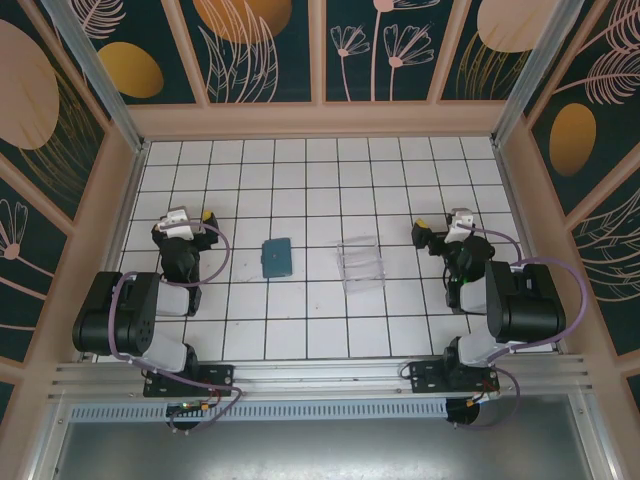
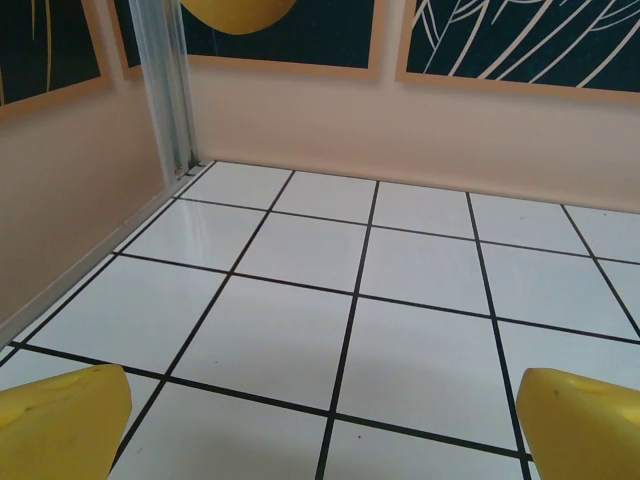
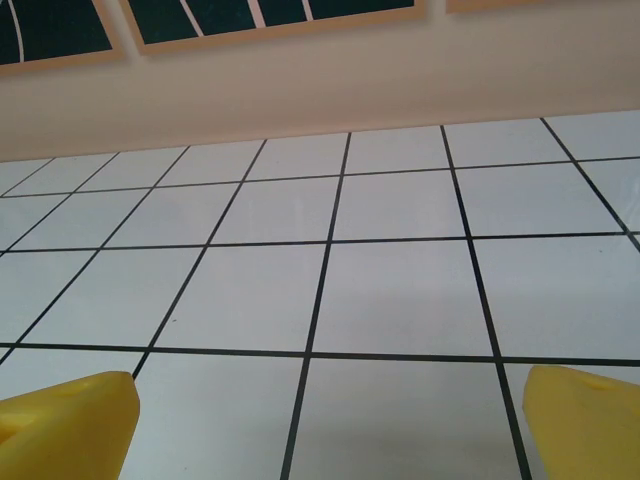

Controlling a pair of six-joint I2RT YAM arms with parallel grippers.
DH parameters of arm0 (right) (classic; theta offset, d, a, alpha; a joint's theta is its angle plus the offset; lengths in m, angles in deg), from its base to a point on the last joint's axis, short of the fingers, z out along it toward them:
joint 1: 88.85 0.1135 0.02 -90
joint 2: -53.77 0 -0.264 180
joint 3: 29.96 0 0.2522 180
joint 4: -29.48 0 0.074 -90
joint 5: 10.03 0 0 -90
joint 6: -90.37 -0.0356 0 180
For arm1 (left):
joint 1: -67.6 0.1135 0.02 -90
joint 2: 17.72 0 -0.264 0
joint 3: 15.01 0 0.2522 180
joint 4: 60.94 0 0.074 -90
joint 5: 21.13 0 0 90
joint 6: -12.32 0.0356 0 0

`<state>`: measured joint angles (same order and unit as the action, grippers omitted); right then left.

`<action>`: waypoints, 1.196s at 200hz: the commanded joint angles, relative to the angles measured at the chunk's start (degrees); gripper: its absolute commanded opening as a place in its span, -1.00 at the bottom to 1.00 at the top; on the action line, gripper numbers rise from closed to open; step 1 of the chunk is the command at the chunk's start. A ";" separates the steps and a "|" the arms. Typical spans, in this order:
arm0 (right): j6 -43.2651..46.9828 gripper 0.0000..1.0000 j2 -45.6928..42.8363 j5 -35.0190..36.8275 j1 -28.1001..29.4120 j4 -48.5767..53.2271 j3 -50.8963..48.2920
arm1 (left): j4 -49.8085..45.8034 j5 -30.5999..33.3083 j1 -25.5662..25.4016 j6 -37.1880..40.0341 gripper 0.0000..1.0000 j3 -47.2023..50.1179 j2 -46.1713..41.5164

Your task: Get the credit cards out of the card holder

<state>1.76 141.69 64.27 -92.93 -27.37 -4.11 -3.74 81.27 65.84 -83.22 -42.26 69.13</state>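
The left jaws stand wide open, their yellow fingertips [image 2: 60,420] spread at the two bottom corners of the left wrist view with bare tile of the desk [image 1: 320,180] between them. They grip nothing and point toward the far wall. This looks like a ready pose, with the arm folded back so the middle of the desk is free to reach.

To the right of the left jaws, and slightly nearer the arm bases, the card holder [image 1: 277,257] lies flat and closed on the tiles. It sits between the two sets of jaws, nearer the left. The credit cards cannot be seen and are presumably inside, so the task has not begun. The holder is soft and flat, so one arm will likely need to pin it while the other draws the cards out.

Just right of the holder, apart from it, stands a clear plastic tray [image 1: 361,263], probably a place to put things.

The right jaws, right of the tray, are wide open too, their fingertips [image 3: 585,420] apart over bare tile and holding nothing.
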 commanded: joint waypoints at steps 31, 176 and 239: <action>0.99 0.98 -0.12 -1.78 -0.43 -2.94 -0.06 | 2.52 -0.52 0.44 0.71 0.97 0.23 0.27; 0.64 0.98 -0.10 -2.14 -0.84 -2.84 0.14 | 2.69 -0.54 0.44 0.68 0.97 0.31 0.22; 0.27 0.98 -3.96 6.85 1.69 9.09 4.63 | -7.16 -0.77 0.36 1.08 0.97 -2.79 -4.83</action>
<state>1.70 141.16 66.15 -92.43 -25.45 -3.49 -4.79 81.25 65.84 -83.18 -42.37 68.45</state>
